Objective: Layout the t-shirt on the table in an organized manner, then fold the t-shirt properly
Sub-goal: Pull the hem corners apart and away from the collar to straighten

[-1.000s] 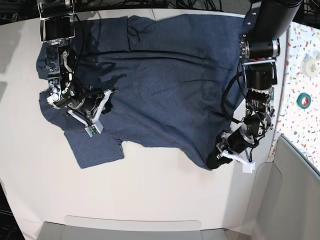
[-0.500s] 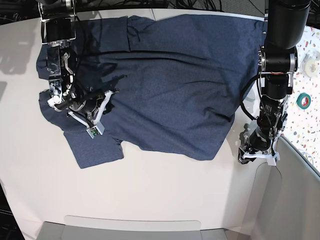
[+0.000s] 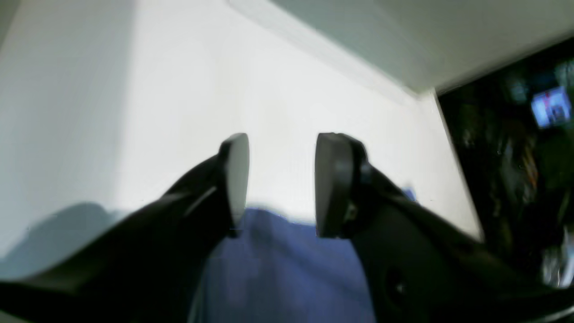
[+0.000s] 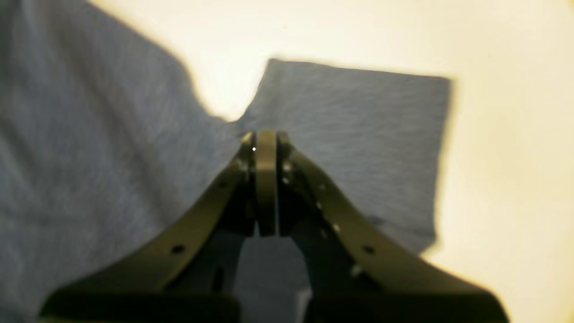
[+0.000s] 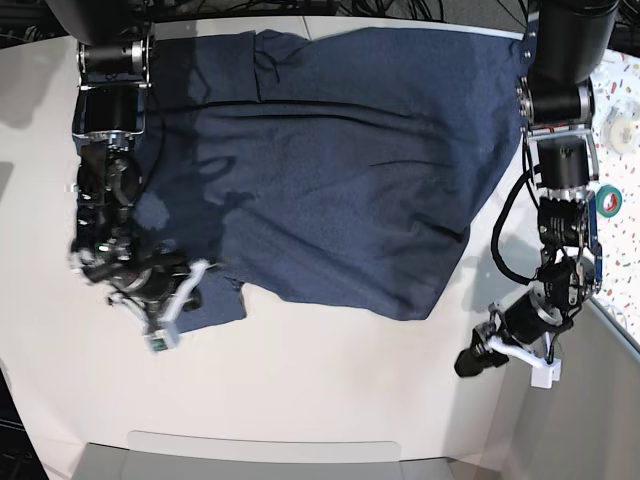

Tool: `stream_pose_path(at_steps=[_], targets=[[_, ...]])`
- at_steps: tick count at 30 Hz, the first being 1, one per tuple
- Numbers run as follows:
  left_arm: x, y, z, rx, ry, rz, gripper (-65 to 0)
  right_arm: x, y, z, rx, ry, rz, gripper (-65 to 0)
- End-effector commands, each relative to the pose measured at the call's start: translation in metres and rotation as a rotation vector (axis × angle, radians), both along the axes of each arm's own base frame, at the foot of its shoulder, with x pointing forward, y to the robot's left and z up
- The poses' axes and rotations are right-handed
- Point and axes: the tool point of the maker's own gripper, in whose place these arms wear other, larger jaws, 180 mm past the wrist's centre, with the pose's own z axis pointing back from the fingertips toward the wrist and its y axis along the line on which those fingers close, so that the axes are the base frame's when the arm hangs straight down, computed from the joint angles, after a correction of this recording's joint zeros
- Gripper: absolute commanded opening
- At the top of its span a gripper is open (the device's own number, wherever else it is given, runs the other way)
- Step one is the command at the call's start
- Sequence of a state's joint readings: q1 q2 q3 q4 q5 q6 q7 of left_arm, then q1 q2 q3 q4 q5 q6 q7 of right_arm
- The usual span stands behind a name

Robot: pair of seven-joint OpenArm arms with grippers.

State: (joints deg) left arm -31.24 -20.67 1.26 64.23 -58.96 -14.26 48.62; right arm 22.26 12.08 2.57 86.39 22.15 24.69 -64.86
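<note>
Base view has the navy t-shirt [image 5: 330, 160] spread across the far half of the white table [image 5: 320, 390]. Over its near left sleeve, the right gripper [image 5: 180, 300] has its jaws pressed together, with no cloth visibly between them. Off the shirt's right corner, the left gripper [image 5: 500, 350] hangs with jaws apart, holding nothing.

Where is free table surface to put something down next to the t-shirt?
Bare table lies between the t-shirt hem and the near edge, and left of the sleeve. It is crowded where the right end effector works.
</note>
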Motion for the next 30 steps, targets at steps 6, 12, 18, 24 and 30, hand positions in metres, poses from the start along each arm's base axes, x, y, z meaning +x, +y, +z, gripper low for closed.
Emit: stream_pose_path(at_steps=[6, 12, 18, 24, 30], targets=[[-0.045, -0.058, -0.048, 0.126, 0.158, -0.248, -64.2, -0.018, -0.05, -0.008, -0.007, 0.082, -0.129, -65.0], [-0.071, -0.088, -0.102, 0.346, 0.239, -0.353, -64.9, -0.038, -0.058, -0.037, -0.05, 0.167, -0.15, -65.0], [-0.06, -0.075, -0.124, 0.58, 0.276, -0.221, -64.9, -0.044, -0.079, -0.081, -0.132, 0.258, -0.207, -65.0], [-0.054, -0.061, -0.127, 0.733, 0.257, -0.192, -64.9, -0.039, -0.086, -0.119, -0.122, 0.329, -0.227, -65.0], [-0.044, -0.047, -0.13, 0.766, 0.226, -0.145, -62.5, -0.002, -0.071, -0.124, -0.106, 0.295, -0.186, -65.0]])
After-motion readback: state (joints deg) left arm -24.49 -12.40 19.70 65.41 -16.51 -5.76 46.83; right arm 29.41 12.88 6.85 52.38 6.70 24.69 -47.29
